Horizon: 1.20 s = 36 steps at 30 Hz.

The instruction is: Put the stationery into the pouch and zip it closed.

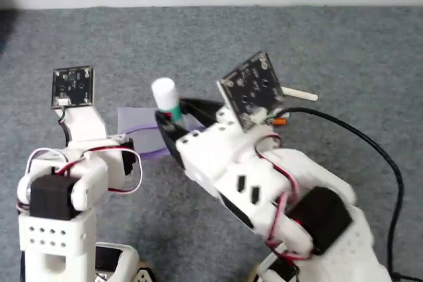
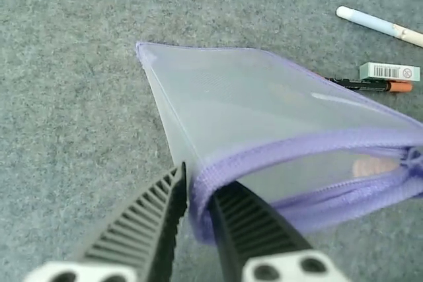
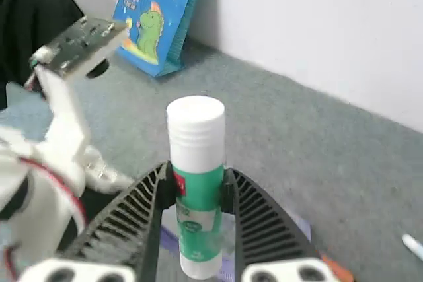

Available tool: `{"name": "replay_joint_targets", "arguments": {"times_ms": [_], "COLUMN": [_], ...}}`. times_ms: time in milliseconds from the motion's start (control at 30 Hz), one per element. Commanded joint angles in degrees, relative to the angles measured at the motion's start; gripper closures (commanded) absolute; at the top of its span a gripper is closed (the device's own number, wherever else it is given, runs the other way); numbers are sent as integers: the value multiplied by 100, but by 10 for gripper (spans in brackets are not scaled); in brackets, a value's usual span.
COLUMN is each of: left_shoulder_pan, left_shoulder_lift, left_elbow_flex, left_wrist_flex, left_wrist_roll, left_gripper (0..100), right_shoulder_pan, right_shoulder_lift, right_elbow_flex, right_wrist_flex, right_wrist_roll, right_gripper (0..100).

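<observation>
Two arms share the grey table [image 1: 344,44], and each has something in its grasp. In the high view, the right gripper [image 1: 173,120] sits just left of centre with its black fingers clamped on the green body of a glue stick [image 1: 166,100], which stands upright with its white cap on top. From the right wrist view we see that same gripper [image 3: 198,175] pinching the glue stick [image 3: 196,193] at the upper part of its green label, the cap rising clear of the fingers. Directly beneath it lies a patch of the translucent pouch [image 1: 135,127], which in the high view shows left of centre. The left gripper [image 2: 197,186] is narrowed onto the end of the pouch [image 2: 264,110], gripping the purple zipper edge. The two zipper bands run apart from each other, so the mouth is open. Beyond the pouch in that view, a pale blue and white pen [image 2: 377,24] lies on the table, with a small white and green eraser [image 2: 390,70] touching or just beside a black marker [image 2: 370,85] with an orange cap. A blue gift bag [image 3: 155,18] leans against the white wall [image 3: 317,24] behind the arms.
</observation>
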Motion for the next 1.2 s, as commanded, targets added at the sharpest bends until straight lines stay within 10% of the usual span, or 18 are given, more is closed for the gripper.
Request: {"name": "replay_joint_targets", "arguments": {"times_ms": [0,467,767,1167], "left_shoulder_pan": [-53,-62,-35,-53], "left_shoulder_lift": [202,800,800,800], "left_elbow_flex": [-470,-1033,-1033,-1007], "left_wrist_flex": [-123,-114,-114,-114], "left_wrist_roll": [79,88,431,448], "left_gripper": [967,968,968,968], "right_shoulder_pan": [-40,-13,145,365], "right_shoulder_lift": [75,145,119,75], "right_elbow_flex": [448,2611,2971,1811], "right_wrist_flex": [-998,-3530,-3380,-2132], "right_wrist_roll": [-44,264,237,220], "right_gripper": [990,990,794,894]}}
